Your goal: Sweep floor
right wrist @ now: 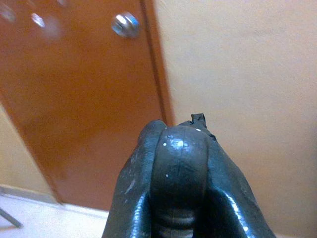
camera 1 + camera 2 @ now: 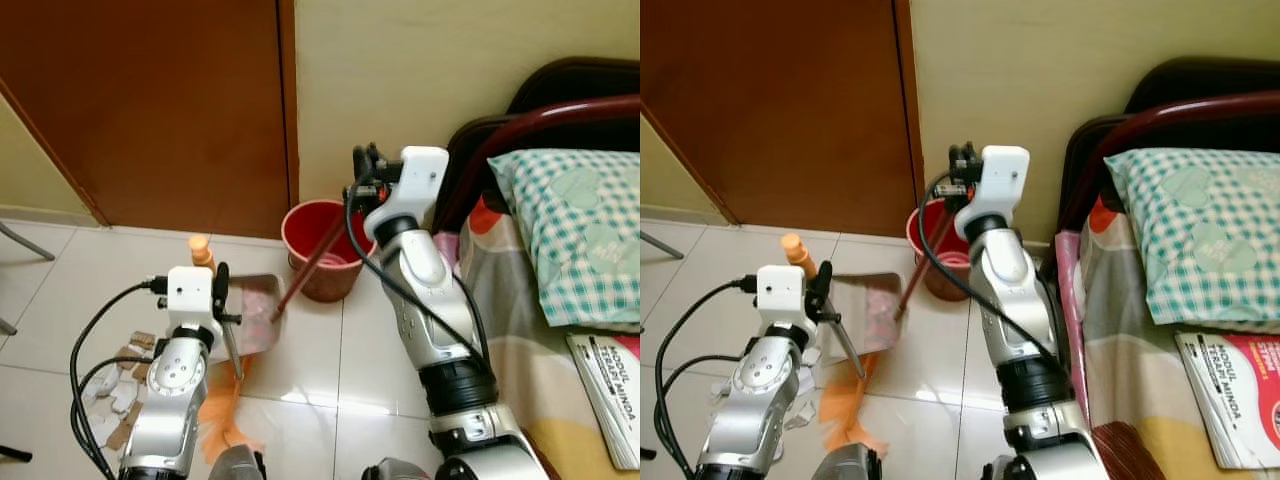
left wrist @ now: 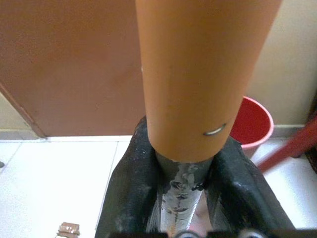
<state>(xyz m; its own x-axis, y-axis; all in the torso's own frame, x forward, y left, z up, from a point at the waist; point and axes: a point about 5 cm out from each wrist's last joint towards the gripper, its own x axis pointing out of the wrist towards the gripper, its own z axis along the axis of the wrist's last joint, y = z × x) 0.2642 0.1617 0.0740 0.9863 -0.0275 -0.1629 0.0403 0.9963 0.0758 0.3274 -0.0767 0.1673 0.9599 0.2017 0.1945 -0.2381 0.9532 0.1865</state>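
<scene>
My left gripper [image 2: 222, 290] is pinched tight around the broom handle [image 3: 198, 74], its two black fingers [image 3: 124, 198] pressed against the grey shaft just below the orange grip. The broom's orange bristles [image 2: 225, 415] rest on the white tile floor [image 2: 300, 370] close in front of me. Just beyond the bristles lies the dustpan [image 2: 258, 315], with pinkish scraps on its tray; its long red handle [image 2: 312, 262] slants up over the red bucket [image 2: 322, 250] toward my right gripper [image 2: 362, 172], which is raised high near the wall. In the right wrist view the fingers [image 1: 178, 168] are pressed together around something dark, but I cannot tell whether that is the dustpan handle.

Torn bits of cardboard and paper [image 2: 122, 390] are scattered on the tiles beside my left arm, still unswept. The bucket stands against the cream wall [image 2: 430, 70], next to the brown door [image 2: 150, 110], in the narrow gap between the door and the bed [image 2: 520, 290]. The bed crowds my right side, with a green checked pillow [image 2: 575, 235] and a booklet [image 2: 610, 395] lying on it. My own black cables [image 2: 85, 370] loop down near the scraps.
</scene>
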